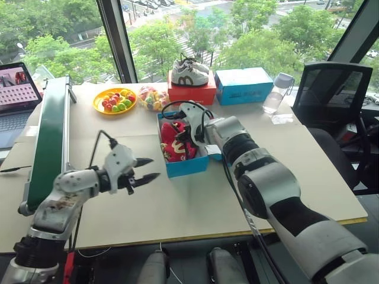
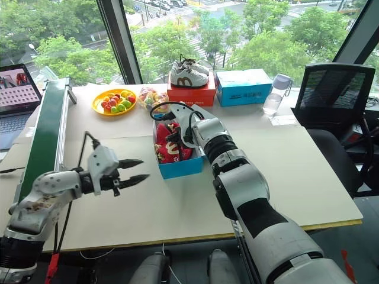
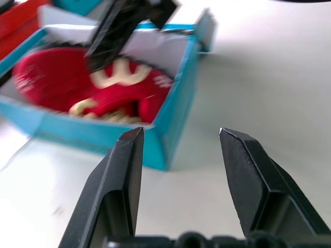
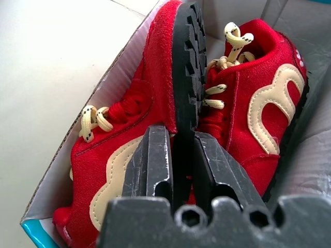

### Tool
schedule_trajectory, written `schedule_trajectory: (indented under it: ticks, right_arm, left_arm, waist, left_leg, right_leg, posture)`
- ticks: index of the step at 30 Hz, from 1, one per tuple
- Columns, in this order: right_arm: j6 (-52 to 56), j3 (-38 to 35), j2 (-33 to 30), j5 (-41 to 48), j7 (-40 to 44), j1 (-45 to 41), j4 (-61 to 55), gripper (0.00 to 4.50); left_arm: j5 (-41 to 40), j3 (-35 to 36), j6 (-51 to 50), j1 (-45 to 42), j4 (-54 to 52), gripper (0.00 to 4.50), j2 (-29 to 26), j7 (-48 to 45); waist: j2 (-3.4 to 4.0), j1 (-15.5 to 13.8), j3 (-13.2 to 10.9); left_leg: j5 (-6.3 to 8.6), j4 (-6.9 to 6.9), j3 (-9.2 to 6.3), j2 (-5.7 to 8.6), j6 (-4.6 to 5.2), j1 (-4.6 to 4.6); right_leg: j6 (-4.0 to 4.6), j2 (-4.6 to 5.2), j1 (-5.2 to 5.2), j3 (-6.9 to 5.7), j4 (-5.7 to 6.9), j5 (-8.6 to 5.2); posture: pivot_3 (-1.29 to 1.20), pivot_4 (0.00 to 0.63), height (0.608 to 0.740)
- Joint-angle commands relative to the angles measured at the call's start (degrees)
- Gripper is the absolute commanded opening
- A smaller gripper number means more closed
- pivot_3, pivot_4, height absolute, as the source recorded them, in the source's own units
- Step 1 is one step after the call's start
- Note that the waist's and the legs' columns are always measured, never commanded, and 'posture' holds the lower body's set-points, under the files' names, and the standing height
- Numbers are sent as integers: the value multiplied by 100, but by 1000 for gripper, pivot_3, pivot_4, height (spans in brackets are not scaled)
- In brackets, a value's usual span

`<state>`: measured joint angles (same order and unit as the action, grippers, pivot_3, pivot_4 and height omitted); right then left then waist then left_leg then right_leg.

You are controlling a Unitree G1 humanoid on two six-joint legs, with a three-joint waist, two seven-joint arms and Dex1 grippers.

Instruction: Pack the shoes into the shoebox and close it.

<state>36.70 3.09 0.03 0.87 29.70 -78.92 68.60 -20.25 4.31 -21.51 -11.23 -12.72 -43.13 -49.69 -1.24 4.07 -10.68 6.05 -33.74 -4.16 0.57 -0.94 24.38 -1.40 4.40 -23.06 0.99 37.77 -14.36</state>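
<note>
A pale tabletop [image 1: 177, 201] is standing before tall windows looking out over treetops and a road. Along its left side a green conveyor [image 1: 50, 139] is running away from the robot, with a laptop [image 1: 18, 89] just beyond it. At the far edge a yellow plate of coloured balls [image 1: 115, 100] is sitting beside a clear bag of more balls [image 1: 153, 98]; next to that a red box [image 1: 191, 93] is carrying white-and-grey sneakers [image 1: 189, 72], then a second blue box [image 1: 243, 85] and a clear water bottle [image 1: 278, 93]. A black mesh chair [image 1: 331, 89] is standing at the right. The shoebox [image 1: 185, 166] is lying open mid-table, and both red shoes [image 4: 155, 124] are lying inside it, packed side by side against the white walls, one tipped on its side with its black sole against the other's laced upper. The right gripper [image 4: 178, 157] is reaching down into the box; its two fingers are drawn nearly together, pinching the sole edge of the tipped shoe between them. The left gripper [image 1: 145, 170] is hovering over bare table well to the left of the shoebox, fingers apart and holding nothing, pointing toward the box's near corner.
</note>
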Motion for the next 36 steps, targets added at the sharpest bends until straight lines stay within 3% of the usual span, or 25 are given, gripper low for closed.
schedule_trajectory:
  ticks: [1,11,16,21,30,32,33,36]
  right_arm:
    - [128,98,89,-162,4,335,331,241]
    - [400,118,411,-215,346,559,707,241]
    - [71,609,481,-768,798,760,848,241]
    - [-134,800,596,-1125,1024,986,933,241]
    - [-343,-9,672,-744,149,1168,916,241]
    - [-323,-435,650,-463,-33,975,879,1197]
    - [-289,-613,635,-341,-50,844,865,1330]
    - [-344,-1057,544,-47,-241,397,821,2353]
  left_arm:
    - [30,132,146,114,-142,2444,9,48]
    - [25,24,19,80,-377,2444,125,157]
    - [-47,73,-144,259,-695,2444,125,248]
    - [-119,157,-388,593,-1161,2444,119,409]
    - [-263,355,-780,1083,-1771,2444,65,534]
    - [-262,346,-763,1059,-1725,2524,63,529]
    - [-257,332,-743,1038,-1690,2524,64,525]
    - [-215,243,-642,928,-1561,2524,94,500]
  waist:
    - [-2,-4,6]
    - [-15,2,89]
    - [-14,9,147]
    - [-3,0,199]
    - [-13,-3,298]
    - [-12,-1,296]
    - [-8,-2,293]
    - [7,0,277]
  left_leg:
    - [0,1,0,-2,0,-1]
    - [12,3,12,-32,-19,-11]
    - [29,4,18,-41,-42,-18]
    - [81,11,18,-53,-54,-91]
    - [175,7,16,-80,-88,-186]
    - [181,3,11,-95,-97,-208]
    - [194,-2,-6,-109,-119,-209]
    - [197,-7,-16,-126,-123,-174]
  right_leg:
    - [1,-1,1,0,0,0]
    - [33,-7,3,-2,-2,-19]
    - [38,-22,4,-1,-2,-31]
    - [31,-31,76,-2,-1,-90]
    - [92,-31,140,2,8,-181]
    - [95,-16,169,3,4,-185]
    - [99,-8,171,3,-1,-188]
    - [100,-9,143,-11,-22,-188]
  posture:
    - [0,150,730]
    - [0,150,730]
    - [0,150,730]
    - [0,150,730]
    - [0,150,730]
    - [0,150,730]
    - [0,150,730]
    - [0,150,730]
